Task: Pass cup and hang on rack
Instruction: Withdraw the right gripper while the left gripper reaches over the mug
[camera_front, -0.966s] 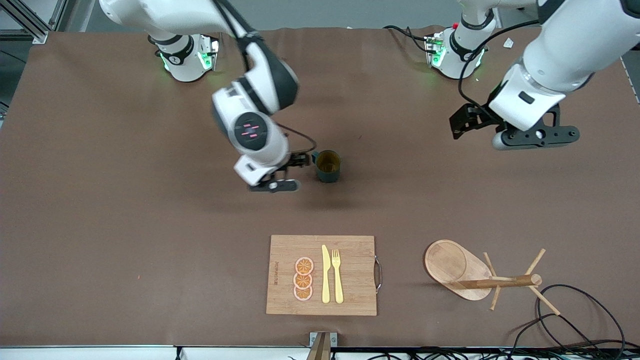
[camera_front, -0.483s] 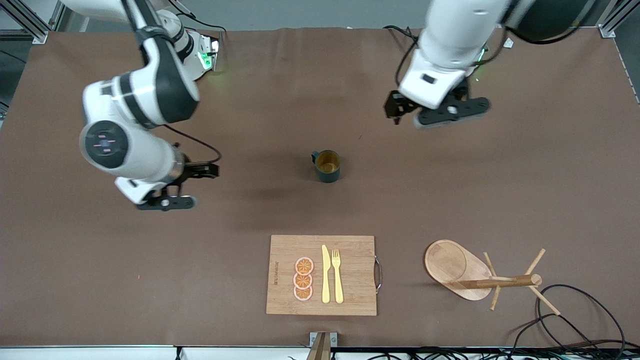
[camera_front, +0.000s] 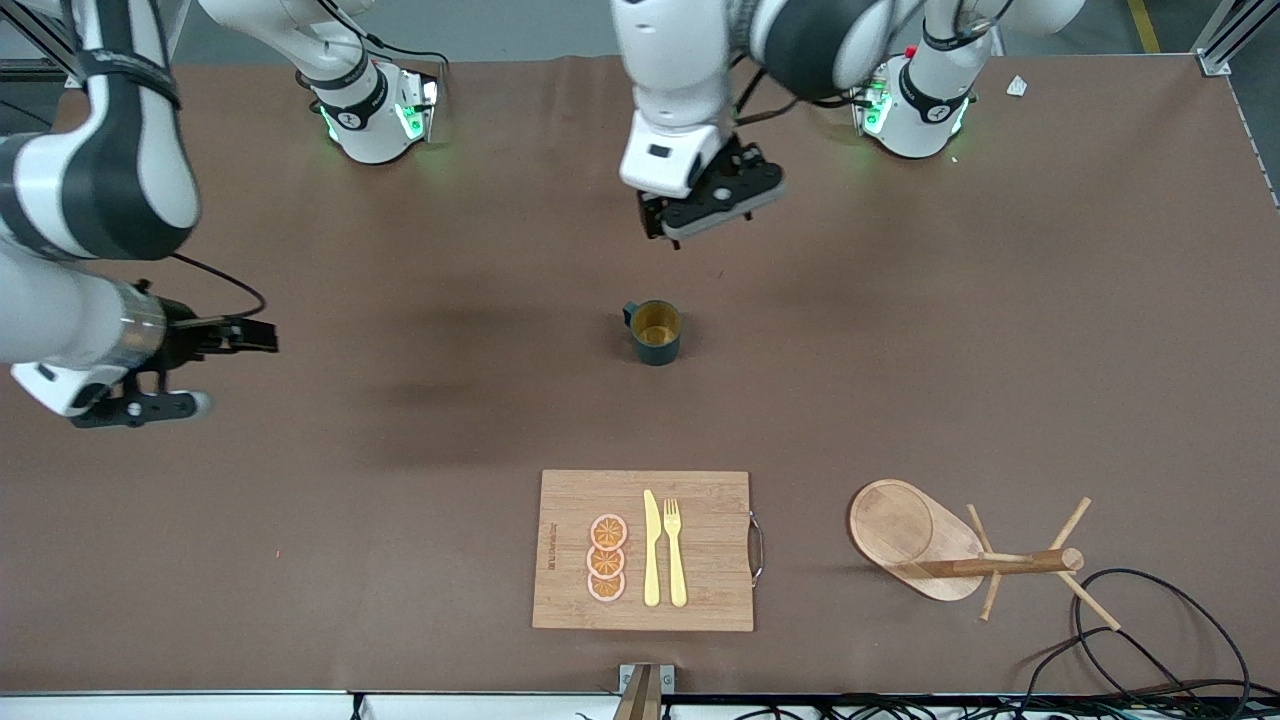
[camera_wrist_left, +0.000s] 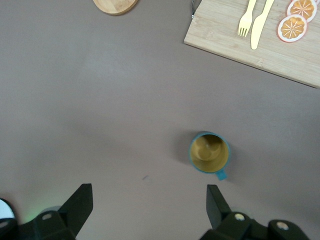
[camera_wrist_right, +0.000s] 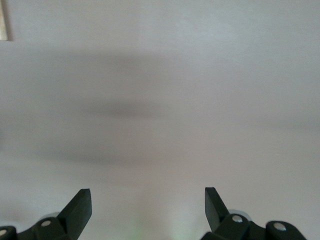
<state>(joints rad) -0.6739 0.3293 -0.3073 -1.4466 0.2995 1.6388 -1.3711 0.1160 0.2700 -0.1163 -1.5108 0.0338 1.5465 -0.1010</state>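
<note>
The dark teal cup (camera_front: 656, 332) with a mustard-yellow inside stands upright on the brown table, its handle toward the right arm's end; nothing holds it. It also shows in the left wrist view (camera_wrist_left: 209, 153). My left gripper (camera_front: 668, 228) is open and empty, over the table a little farther from the front camera than the cup; in its wrist view (camera_wrist_left: 148, 195) the jaws stand wide apart. My right gripper (camera_front: 262, 336) is open and empty, well away from the cup toward the right arm's end (camera_wrist_right: 147, 197). The wooden rack (camera_front: 905, 535) stands near the front edge toward the left arm's end.
A bamboo cutting board (camera_front: 700, 500) with a yellow knife, a fork and orange slices lies near the front edge, nearer the camera than the cup. Black cables (camera_front: 1150, 640) lie beside the rack at the front corner.
My right gripper has swung away from the cup's side toward its end of the table. My left arm has swung in from its end to over the table's middle. The cup has not moved.
</note>
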